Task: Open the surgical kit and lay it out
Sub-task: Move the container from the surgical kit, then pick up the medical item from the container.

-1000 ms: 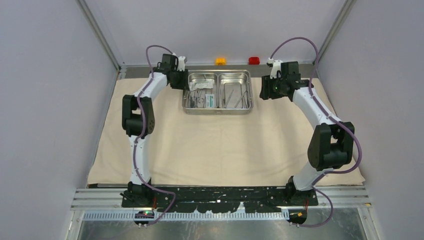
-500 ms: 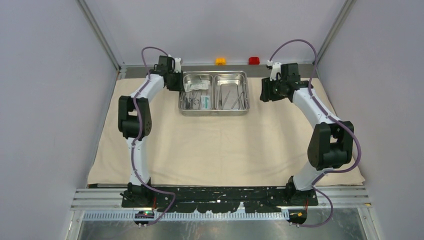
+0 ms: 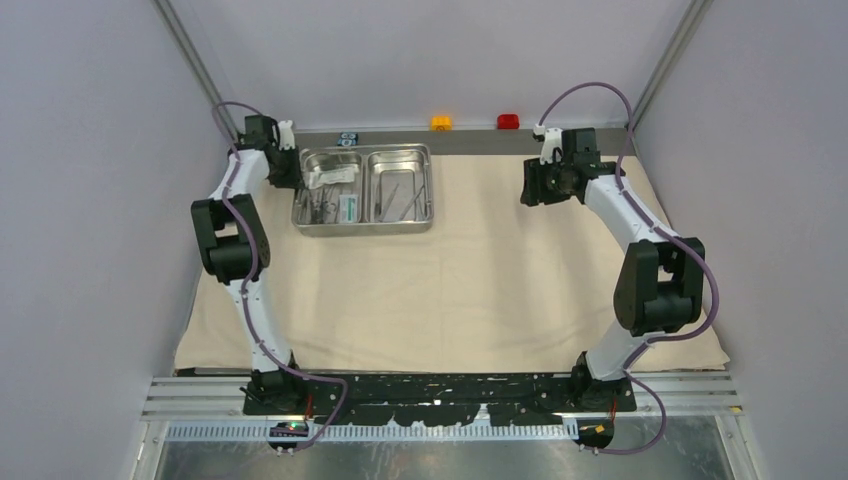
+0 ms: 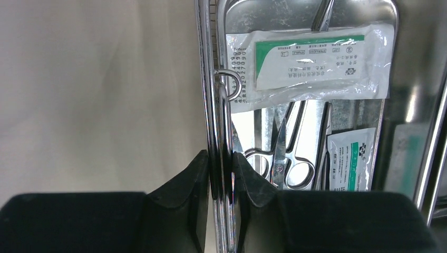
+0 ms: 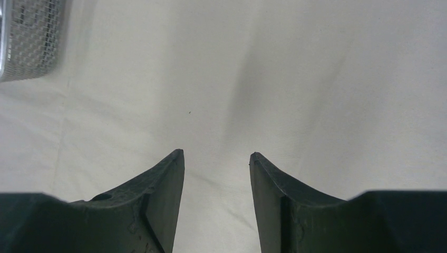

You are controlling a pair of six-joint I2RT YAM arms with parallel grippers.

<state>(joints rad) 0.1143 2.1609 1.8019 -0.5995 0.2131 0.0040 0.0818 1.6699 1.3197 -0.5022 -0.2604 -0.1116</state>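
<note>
The beige cloth wrap [image 3: 480, 280] lies spread flat over the table. The steel two-compartment tray [image 3: 363, 230] stands on it at the back left. My left gripper [image 3: 290, 175] is at the tray's left end, shut on the tray's rim [image 4: 211, 79], one finger [image 4: 197, 174] outside and one inside. In the tray lie a white-and-green packet [image 4: 316, 63], ring-handled scissors [image 4: 287, 158] and a smaller packet [image 4: 350, 166]; thin tools [image 3: 400, 198] fill the right compartment. My right gripper [image 3: 527, 185] hangs open and empty over bare cloth [image 5: 263, 79], well right of the tray.
An orange button [image 3: 441, 122] and a red button [image 3: 508, 121] sit on the back ledge, with a small black-and-blue block [image 3: 347, 138] behind the tray. Enclosure walls stand close on both sides. A shiny mesh-patterned metal corner [image 5: 29, 37] shows in the right wrist view.
My left gripper has closed on the tray's rim and dragged the tray left along the back of the cloth. The block behind it now shows. The right arm has barely moved.
</note>
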